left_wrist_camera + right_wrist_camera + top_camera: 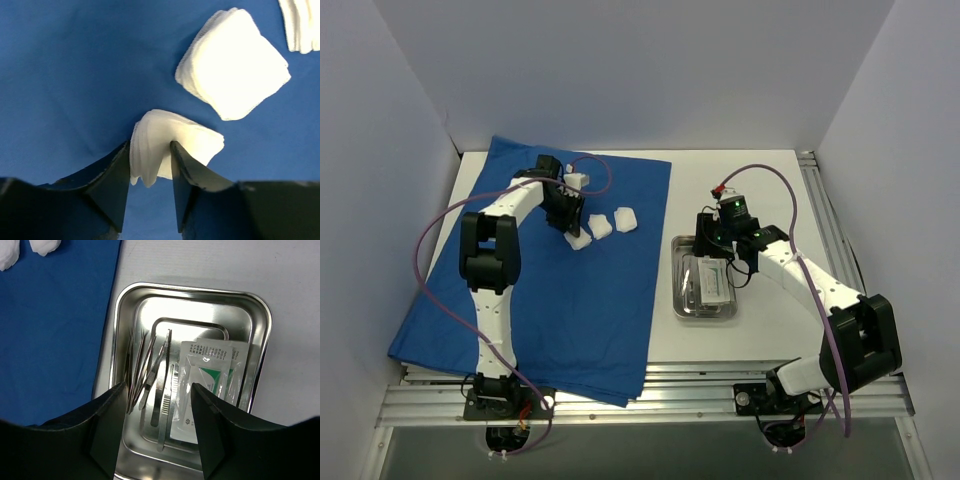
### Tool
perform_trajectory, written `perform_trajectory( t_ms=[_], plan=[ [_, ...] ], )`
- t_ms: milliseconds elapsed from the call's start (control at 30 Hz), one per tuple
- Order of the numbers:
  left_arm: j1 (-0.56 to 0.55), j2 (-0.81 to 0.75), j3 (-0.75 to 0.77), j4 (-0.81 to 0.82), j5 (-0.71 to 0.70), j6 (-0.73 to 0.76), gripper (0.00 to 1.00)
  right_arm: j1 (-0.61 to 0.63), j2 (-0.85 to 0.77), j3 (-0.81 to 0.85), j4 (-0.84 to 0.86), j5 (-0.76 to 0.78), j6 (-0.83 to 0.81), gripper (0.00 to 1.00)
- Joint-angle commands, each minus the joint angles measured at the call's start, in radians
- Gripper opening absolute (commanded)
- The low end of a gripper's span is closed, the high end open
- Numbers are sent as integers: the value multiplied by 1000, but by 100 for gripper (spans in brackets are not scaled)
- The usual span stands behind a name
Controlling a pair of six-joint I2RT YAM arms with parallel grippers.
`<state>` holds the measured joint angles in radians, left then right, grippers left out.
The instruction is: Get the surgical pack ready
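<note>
The royal-blue cloth (550,300) lies spread over the left half of the table. My left gripper (572,232) is closing on a folded white gauze pad (150,145) just above the cloth (75,75). Two more gauze pads (232,62) (302,25) lie on the cloth beside it. The steel tray (680,300) sits on the bare table right of the cloth. It holds thin metal instruments (160,375) and flat packets (210,375). My right gripper (157,387) is open and empty, hovering over the tray (260,315).
Another white pad (577,181) lies farther back on the cloth by the left wrist. White walls close in the table on three sides. A metal rail (830,220) runs along the right edge. The cloth's front edge hangs over the near rail (620,385).
</note>
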<state>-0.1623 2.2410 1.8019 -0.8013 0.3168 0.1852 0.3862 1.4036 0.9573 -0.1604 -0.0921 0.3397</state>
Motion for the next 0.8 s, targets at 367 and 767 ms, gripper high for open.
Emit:
perform_trajectory(
  t_ms=[367, 767],
  plan=[
    [-14, -27, -1, -47, 48, 37, 2, 3, -11, -12, 13, 34, 16, 49],
    [-17, -187, 37, -157, 135, 86, 2, 3, -15, -8, 18, 35, 15, 49]
  ],
)
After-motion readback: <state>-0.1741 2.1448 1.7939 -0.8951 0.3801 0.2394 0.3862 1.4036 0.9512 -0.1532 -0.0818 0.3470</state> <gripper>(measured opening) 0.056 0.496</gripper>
